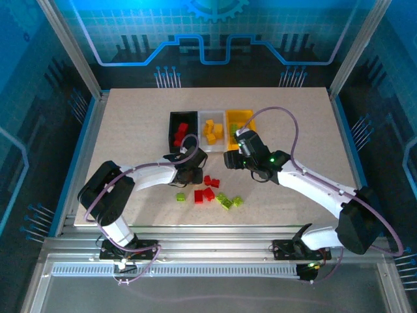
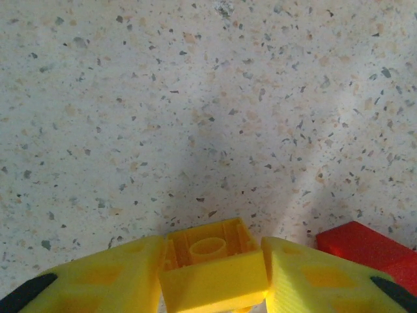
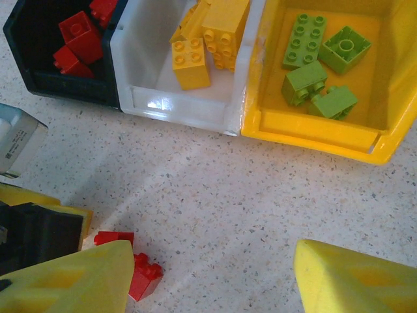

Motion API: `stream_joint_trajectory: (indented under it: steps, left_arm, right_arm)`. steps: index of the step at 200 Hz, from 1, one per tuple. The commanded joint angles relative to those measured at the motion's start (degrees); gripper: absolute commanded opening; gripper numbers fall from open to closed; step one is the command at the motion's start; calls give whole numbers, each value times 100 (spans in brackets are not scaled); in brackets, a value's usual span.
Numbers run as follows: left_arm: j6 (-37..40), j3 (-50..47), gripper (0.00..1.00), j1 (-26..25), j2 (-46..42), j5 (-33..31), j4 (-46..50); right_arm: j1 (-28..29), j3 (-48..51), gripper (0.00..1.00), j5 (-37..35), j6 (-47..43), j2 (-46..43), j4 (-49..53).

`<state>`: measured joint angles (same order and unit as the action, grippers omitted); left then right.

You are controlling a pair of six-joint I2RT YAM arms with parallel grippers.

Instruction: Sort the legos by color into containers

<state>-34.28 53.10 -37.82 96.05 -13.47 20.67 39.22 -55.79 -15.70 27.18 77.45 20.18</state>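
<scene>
My left gripper is shut on a yellow brick, hollow underside showing, just above the table; from above it sits in front of the black bin. My right gripper is open over bare table in front of the bins. The black bin holds red bricks, the white bin yellow bricks, the yellow-orange bin green bricks. Loose red bricks and green bricks lie near the front.
A red brick lies just right of my left fingers. Two red bricks sit beside my right gripper's left finger. The left arm's wrist is close on that side. One green brick lies apart, front left.
</scene>
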Motion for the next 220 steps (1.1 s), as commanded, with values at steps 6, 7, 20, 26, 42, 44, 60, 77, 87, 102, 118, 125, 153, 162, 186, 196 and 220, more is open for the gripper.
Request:
stream_joint_trajectory:
  steps: [6,7,20,26,42,44,60,77,87,102,118,125,153,162,186,196,220]
  left_arm:
    - [18,-50,36,-16,-37,-40,171]
    - [18,-48,36,-15,-44,-41,177]
    - [26,8,34,-15,-174,-55,247]
    - [36,43,34,-18,-247,-55,290]
    - [98,245,33,2,-420,-98,417]
    - [108,297,33,3,-434,-104,440]
    - [222,717,33,74,-491,-129,571]
    - [342,1328,34,200,-363,-93,653]
    - [421,1749,34,271,-177,-92,686]
    - [562,2432,34,372,251,-171,733]
    - [693,3206,34,489,791,-272,894]
    - [726,3482,34,531,1022,-287,958]
    - [825,4631,34,652,1897,-444,1258]
    - [858,4910,34,664,2127,-537,1375]
    - [847,5417,36,730,2575,-604,1588]
    - [827,5559,39,763,2693,-563,1615]
    - [798,5878,58,742,2816,-373,1747]
  right_arm:
    - [-72,89,67,-152,139,-184,-102]
    - [-72,92,67,-152,143,-185,-102]
    - [-92,90,67,-154,154,-217,-76]
    - [-100,96,67,-157,157,-234,-76]
    - [-128,123,67,-161,172,-295,-67]
    - [-128,128,67,-161,173,-310,-67]
    - [-151,199,67,-170,196,-393,-75]
    - [-196,294,67,-153,251,-450,-63]
    - [-226,346,67,-135,282,-487,-50]
    - [-253,410,67,-126,325,-532,6]
    - [-267,461,67,-118,337,-589,67]
    - [-267,481,67,-125,341,-612,97]
    - [-292,508,67,-86,350,-717,257]
    - [-292,508,67,-78,354,-760,299]
    - [-292,508,68,5,341,-855,393]
    - [-292,508,68,58,349,-883,420]
    - [-291,688,69,236,376,-880,515]
